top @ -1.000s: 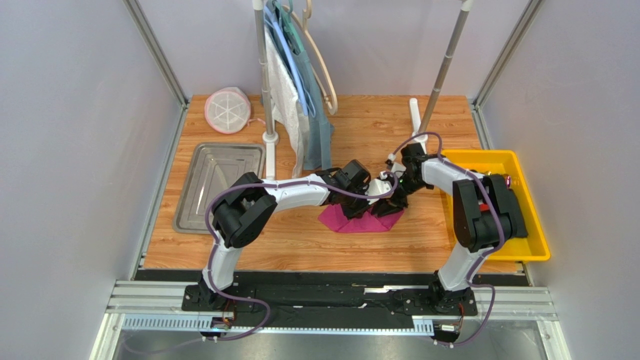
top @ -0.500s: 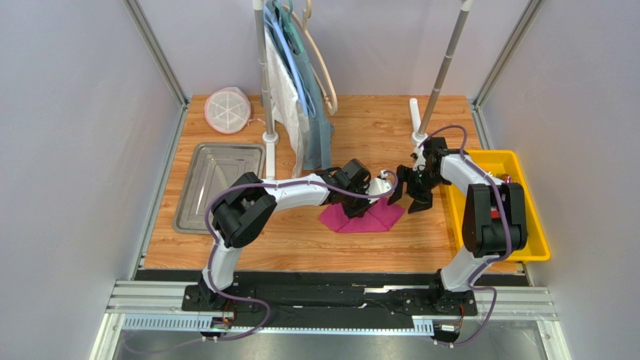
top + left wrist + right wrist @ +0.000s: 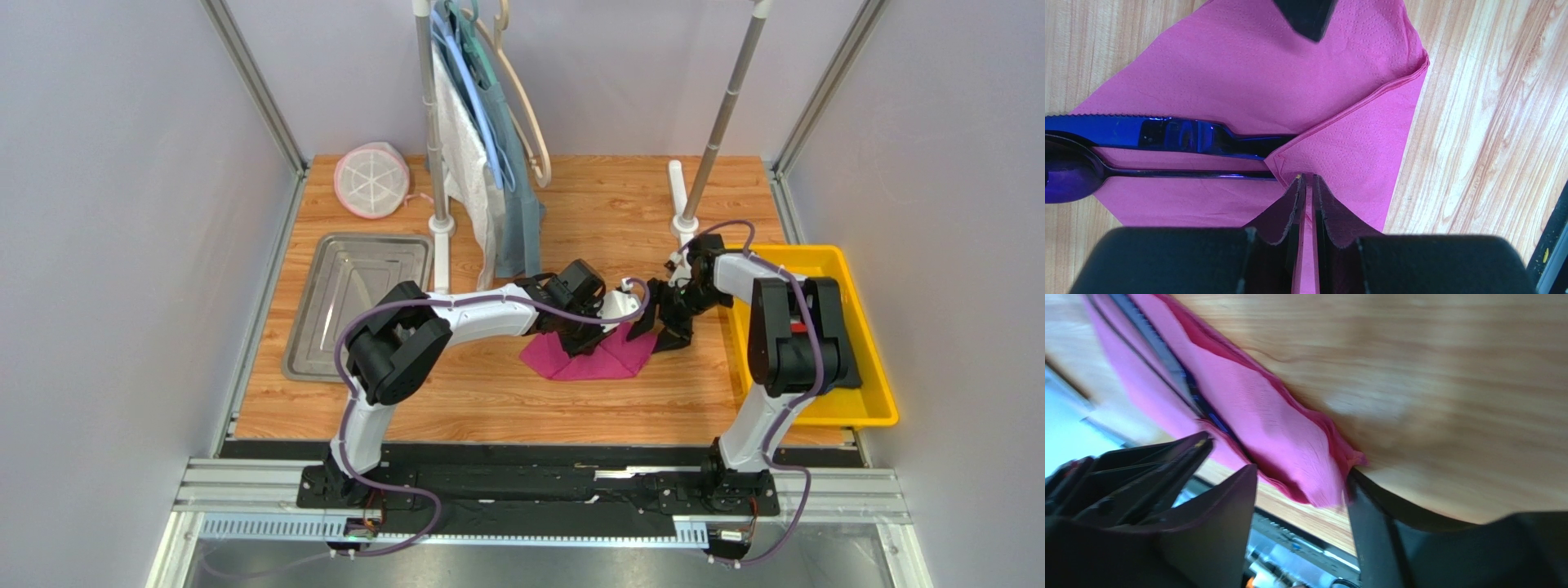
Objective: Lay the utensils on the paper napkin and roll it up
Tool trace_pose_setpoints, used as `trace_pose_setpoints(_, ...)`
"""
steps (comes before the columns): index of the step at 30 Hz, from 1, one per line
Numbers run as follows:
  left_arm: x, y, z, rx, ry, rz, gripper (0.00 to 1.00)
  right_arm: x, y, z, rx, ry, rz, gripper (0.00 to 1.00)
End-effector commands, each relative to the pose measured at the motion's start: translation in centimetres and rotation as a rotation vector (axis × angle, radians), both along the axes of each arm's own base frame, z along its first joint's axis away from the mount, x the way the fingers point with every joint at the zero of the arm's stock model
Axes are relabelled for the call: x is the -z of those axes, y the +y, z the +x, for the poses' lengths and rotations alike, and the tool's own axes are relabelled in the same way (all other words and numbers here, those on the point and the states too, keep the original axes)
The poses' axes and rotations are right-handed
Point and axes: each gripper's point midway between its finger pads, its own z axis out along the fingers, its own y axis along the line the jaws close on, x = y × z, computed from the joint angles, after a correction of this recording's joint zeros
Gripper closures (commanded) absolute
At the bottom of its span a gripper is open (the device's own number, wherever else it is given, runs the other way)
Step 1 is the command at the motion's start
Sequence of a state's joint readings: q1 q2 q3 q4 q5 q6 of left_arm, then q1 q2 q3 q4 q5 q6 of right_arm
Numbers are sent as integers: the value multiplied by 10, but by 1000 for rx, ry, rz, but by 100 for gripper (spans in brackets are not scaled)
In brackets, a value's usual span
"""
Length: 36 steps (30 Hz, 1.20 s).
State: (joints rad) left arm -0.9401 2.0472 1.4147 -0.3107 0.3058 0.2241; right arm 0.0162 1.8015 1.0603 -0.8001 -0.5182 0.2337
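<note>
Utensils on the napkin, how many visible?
2. A knife lies across the paper napkin, handle end under the folded flap. A spoon lies alongside it, bowl at the napkin's edge. Others may be hidden under the fold.

Magenta paper napkin (image 3: 1229,67) lies spread out — one corner folded over the glossy dark-purple utensils (image 3: 1168,136).

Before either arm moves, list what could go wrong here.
1. The left gripper pinches just a thin fold of the paper napkin; a hard pull may tear it.
2. The utensils lie loose, only their handles tucked under the flap; dragging the sheet could slide them out.
3. The right gripper stands open around the napkin's corner; closing there might crumple it rather than roll it.
</note>
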Motion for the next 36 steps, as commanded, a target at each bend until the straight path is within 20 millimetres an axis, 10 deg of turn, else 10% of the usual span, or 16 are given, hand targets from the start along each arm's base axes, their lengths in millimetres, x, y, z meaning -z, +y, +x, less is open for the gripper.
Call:
trace_pose_setpoints(1, -17, -10, 3, 6, -7, -48, 84, 4, 22, 10, 10, -22, 148, 42)
trace_pose_setpoints(10, -18, -9, 3, 9, -11, -47, 84, -46, 39, 13, -8, -178, 300, 47)
trace_pose_setpoints(24, -19, -10, 3, 11, -9, -49, 84, -22, 27, -5, -5, -71, 178, 59)
trace_pose_setpoints(36, -21, -10, 4, 7, -16, -53, 84, -36, 57, -8, -19, -17, 317, 96)
